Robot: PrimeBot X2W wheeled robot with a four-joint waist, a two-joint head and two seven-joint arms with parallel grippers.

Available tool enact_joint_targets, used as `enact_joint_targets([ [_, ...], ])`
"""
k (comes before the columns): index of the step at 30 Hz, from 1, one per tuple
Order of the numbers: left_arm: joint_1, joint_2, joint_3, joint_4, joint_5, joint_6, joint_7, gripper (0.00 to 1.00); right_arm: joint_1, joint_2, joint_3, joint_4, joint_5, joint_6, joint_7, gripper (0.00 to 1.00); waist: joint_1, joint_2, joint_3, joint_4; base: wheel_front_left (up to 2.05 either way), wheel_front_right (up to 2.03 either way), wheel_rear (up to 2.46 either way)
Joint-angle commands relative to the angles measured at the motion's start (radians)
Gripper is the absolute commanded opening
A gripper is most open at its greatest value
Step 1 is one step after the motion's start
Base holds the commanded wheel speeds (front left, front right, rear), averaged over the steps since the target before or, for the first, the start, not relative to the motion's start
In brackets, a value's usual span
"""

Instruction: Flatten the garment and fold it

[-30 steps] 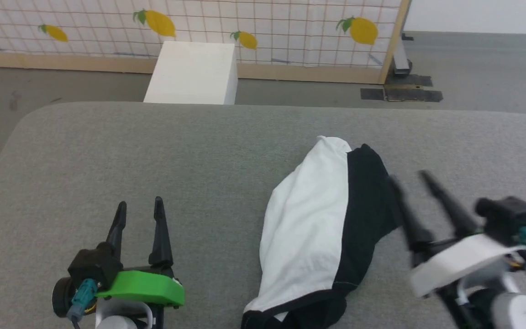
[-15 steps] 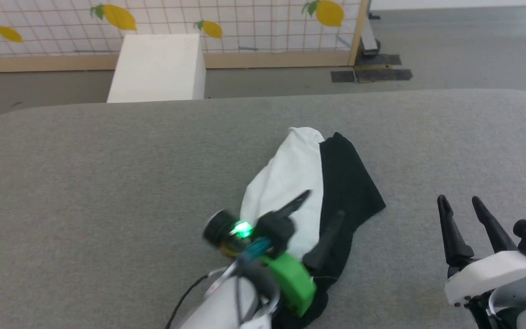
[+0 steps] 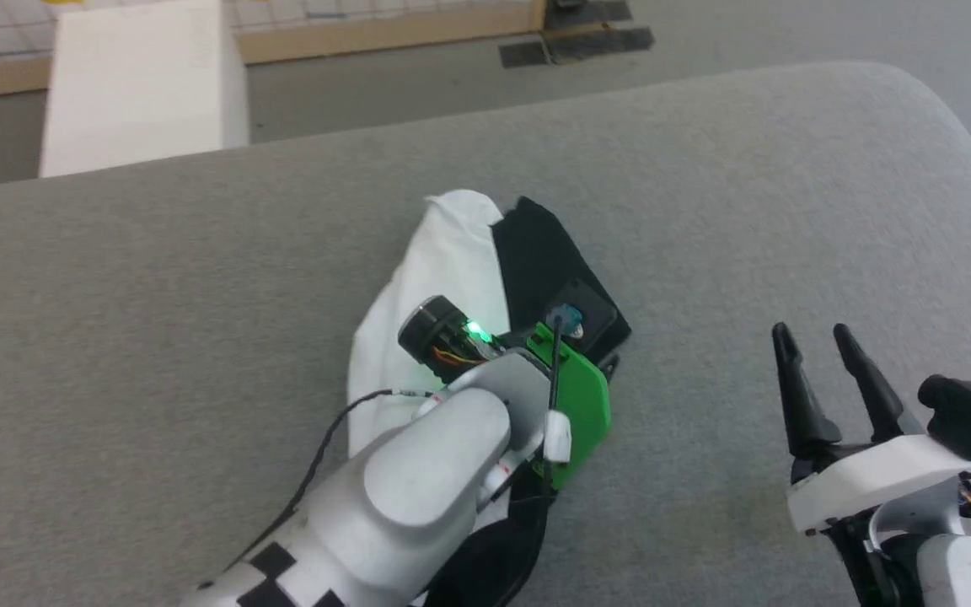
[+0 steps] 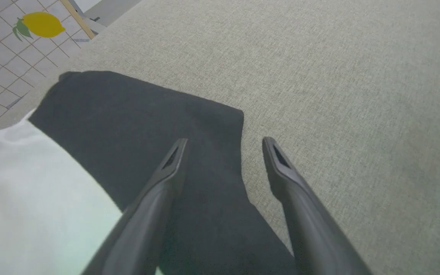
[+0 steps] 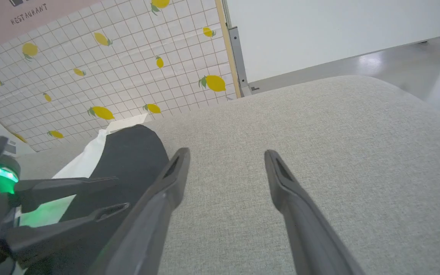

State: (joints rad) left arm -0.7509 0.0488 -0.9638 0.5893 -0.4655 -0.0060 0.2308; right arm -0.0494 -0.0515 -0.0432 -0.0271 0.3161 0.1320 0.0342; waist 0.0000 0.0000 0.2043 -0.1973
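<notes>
Pinkish sign [image 5: 29, 15] in the top corner of my right wrist view carries the one word I can read: "RESTAURANT". Beside and below it stands a white grid-patterned panel [image 5: 128, 76] printed with yellow lemons, framed in pale wood, and past that a plain white wall [image 5: 319, 30].

Grey woven fabric covers the surface [image 3: 747, 169], which has a rounded far corner. Beyond its far edge I see a grey floor [image 3: 418, 93] with dark tape patches [image 3: 574, 46] and a white box [image 3: 140, 84] standing on it.

The garment [image 3: 452, 253] lies bunched in a long heap near the middle of the surface, white body to my left and black sleeve cloth to my right, running from the far side back under my left arm.

My left tool [image 4: 224, 141] is spread wide and holds nothing. In its own wrist view one finger hangs over the black cloth and the other over bare surface just past the cloth's edge; I cannot tell whether either tip touches. From the head view the wrist's green cover [image 3: 582, 405] and a lit green lamp [image 3: 475, 329] hide most of it.

My right tool [image 3: 811, 333] is also wide open and empty, over bare surface well to the right of the garment, fingers pointing towards the far edge.
</notes>
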Motion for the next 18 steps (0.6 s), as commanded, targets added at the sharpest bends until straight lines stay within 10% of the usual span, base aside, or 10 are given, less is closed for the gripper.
enact_joint_targets([
  [1, -0.03, 0.001, -0.014, 0.024, -0.015, 0.013, 0.02, 1.0, -0.019, 0.001, 0.006, 0.011, 0.008, -0.001, -0.013, 1.0, 0.0, 0.0, 0.079, -0.086, 0.0, 0.0, 0.0],
  [7, -0.08, 0.001, -0.08, 0.149, -0.056, 0.053, 0.185, 0.97, -0.028, 0.001, 0.032, 0.047, 0.016, -0.001, -0.035, 1.0, 0.0, 0.0, 0.087, -0.111, 0.0, 0.0, 0.0],
  [10, -0.086, 0.001, -0.109, 0.176, -0.086, 0.038, 0.26, 0.0, -0.032, 0.001, 0.043, 0.057, 0.02, -0.001, -0.036, 1.0, 0.0, 0.0, 0.078, -0.108, 0.0, 0.0, 0.0],
  [18, -0.115, 0.001, -0.102, 0.101, -0.151, 0.04, 0.103, 0.0, -0.035, 0.001, 0.048, 0.057, 0.013, -0.001, -0.026, 1.0, 0.0, 0.0, 0.041, -0.06, 0.0, 0.0, 0.0],
])
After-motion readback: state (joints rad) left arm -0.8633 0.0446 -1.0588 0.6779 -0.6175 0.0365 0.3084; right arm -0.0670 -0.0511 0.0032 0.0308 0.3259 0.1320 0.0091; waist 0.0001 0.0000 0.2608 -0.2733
